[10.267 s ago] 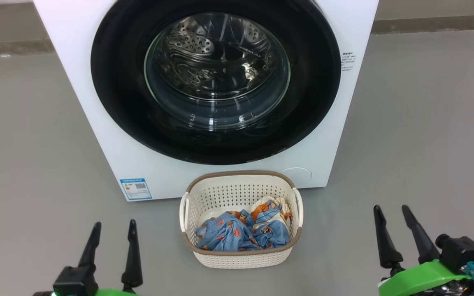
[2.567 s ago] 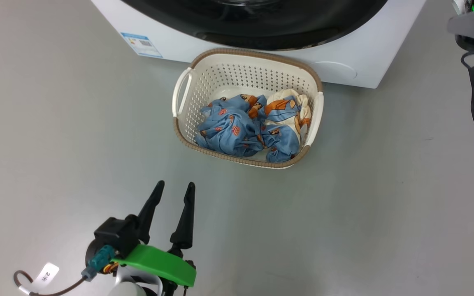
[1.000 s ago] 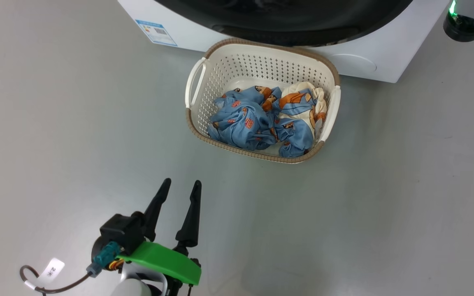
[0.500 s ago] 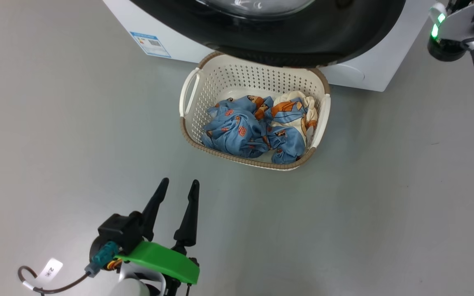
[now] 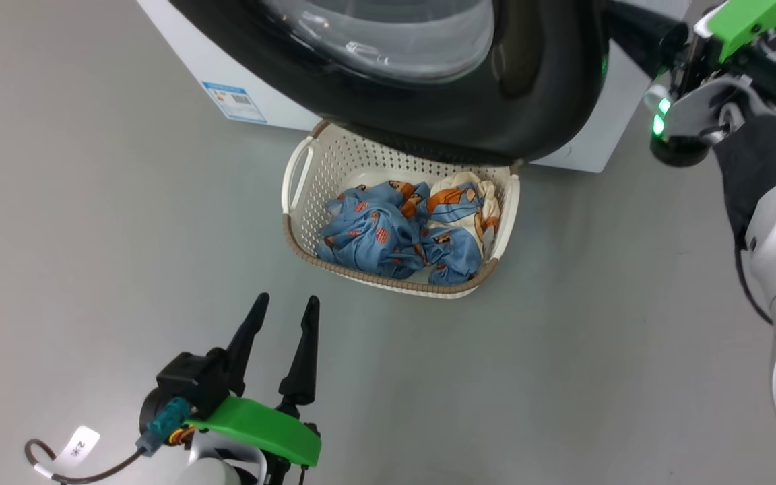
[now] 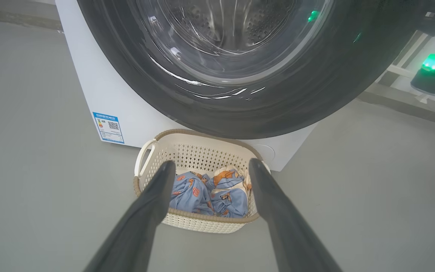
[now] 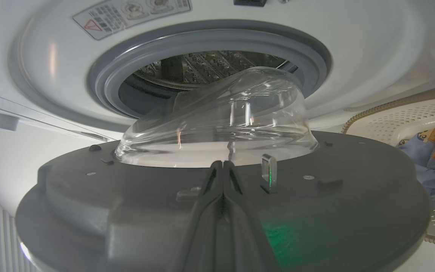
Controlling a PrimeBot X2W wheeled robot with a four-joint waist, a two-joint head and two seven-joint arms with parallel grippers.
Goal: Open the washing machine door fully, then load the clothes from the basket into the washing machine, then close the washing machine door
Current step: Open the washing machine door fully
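Right gripper closed, at the inner face of the ajar washing machine door.
Left gripper spread wide at lower left, apart from the basket holding clothes.

Part-open washing machine door overhangs basket rear, screens drum mouth; basket front, surrounding floor open.

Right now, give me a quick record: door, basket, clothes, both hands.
basket: on floor, in front of washing machine
door: partly open, overhanging the basket's far edge
clothes: blue and cream bundle inside basket
left hand: open, empty, above floor short of basket
right hand: shut, behind door at its inner face
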